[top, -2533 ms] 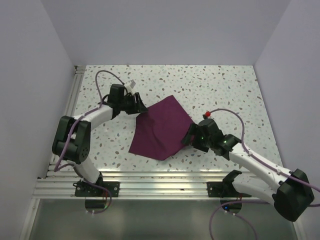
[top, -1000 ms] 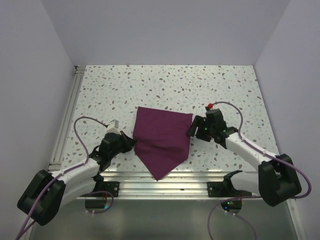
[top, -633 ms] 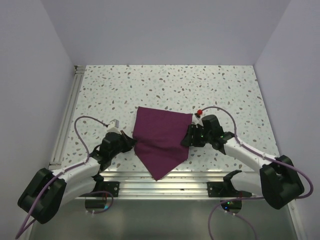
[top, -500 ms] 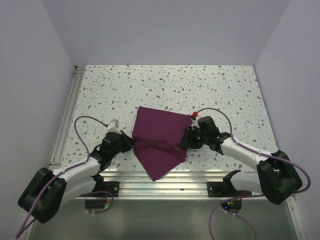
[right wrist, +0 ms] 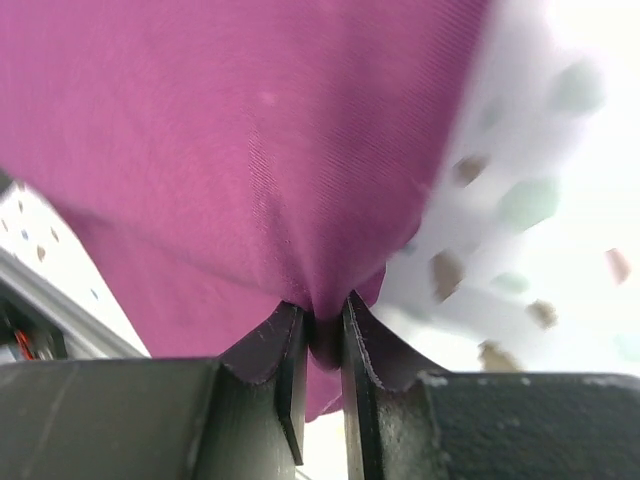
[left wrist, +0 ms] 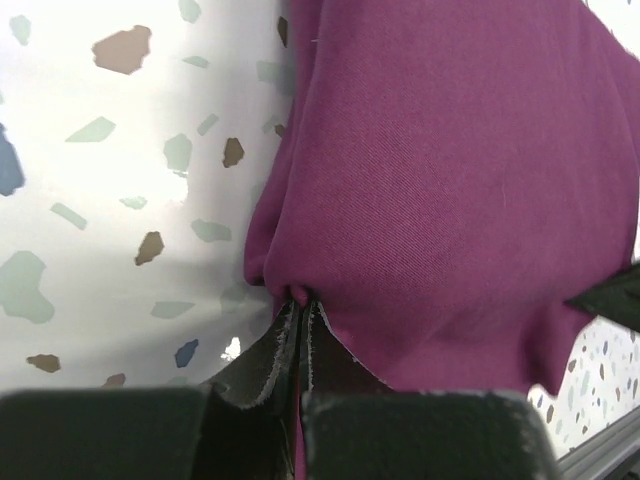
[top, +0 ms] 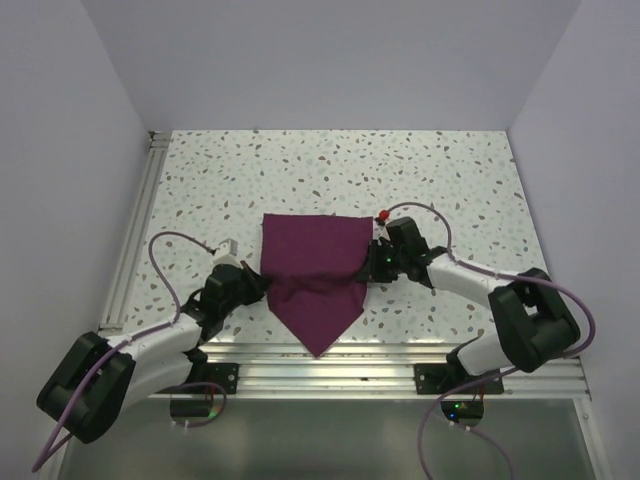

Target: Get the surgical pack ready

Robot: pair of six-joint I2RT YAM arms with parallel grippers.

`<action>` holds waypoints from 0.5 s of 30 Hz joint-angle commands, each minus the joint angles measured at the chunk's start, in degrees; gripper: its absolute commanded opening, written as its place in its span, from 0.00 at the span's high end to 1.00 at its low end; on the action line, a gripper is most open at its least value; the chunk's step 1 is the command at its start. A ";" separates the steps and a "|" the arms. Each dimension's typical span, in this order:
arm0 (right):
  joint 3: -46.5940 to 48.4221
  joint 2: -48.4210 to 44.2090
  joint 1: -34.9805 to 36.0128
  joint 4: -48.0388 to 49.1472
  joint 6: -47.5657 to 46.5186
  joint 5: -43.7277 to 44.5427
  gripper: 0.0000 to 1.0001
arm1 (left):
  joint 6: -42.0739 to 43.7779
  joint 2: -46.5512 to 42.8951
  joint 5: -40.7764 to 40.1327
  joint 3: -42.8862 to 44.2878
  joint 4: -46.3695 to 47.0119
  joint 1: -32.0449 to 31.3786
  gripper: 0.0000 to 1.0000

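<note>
The surgical pack [top: 312,262] is a plum-purple cloth lying partly folded on the speckled table, with a straight top edge and a point toward the near rail. My left gripper [top: 263,283] is shut on its left edge. In the left wrist view the cloth [left wrist: 430,180] bunches right at the closed fingertips of that gripper [left wrist: 297,300]. My right gripper [top: 369,265] holds the cloth's right edge. The right wrist view shows a fold of cloth [right wrist: 230,150] pinched between that gripper's [right wrist: 320,315] narrow-set jaws.
An aluminium rail [top: 320,365] runs along the near table edge and another [top: 135,230] along the left side. White walls close in the table at the back and both sides. Purple cables loop over both arms.
My right gripper slid left onto the cloth's right edge and closed on it. The cloth's top edge shifted slightly left. The left gripper closed on the cloth's left edge.
</note>
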 commanded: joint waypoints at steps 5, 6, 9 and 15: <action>7.19 9.38 -7.80 -4.26 -2.12 5.95 0.97 | 0.71 2.56 -4.19 -0.71 0.94 -2.86 1.00; 8.15 10.43 -8.07 -4.17 -2.21 5.95 0.96 | 0.44 2.74 -4.54 -0.80 1.29 -3.22 1.00; 12.37 14.56 -9.04 -4.61 -2.21 6.30 0.94 | -0.35 3.96 -5.24 -0.80 2.52 -4.45 0.94; 18.88 17.92 -10.80 -6.45 -2.82 6.74 0.72 | -0.09 5.03 -6.12 2.36 -2.02 -7.52 0.55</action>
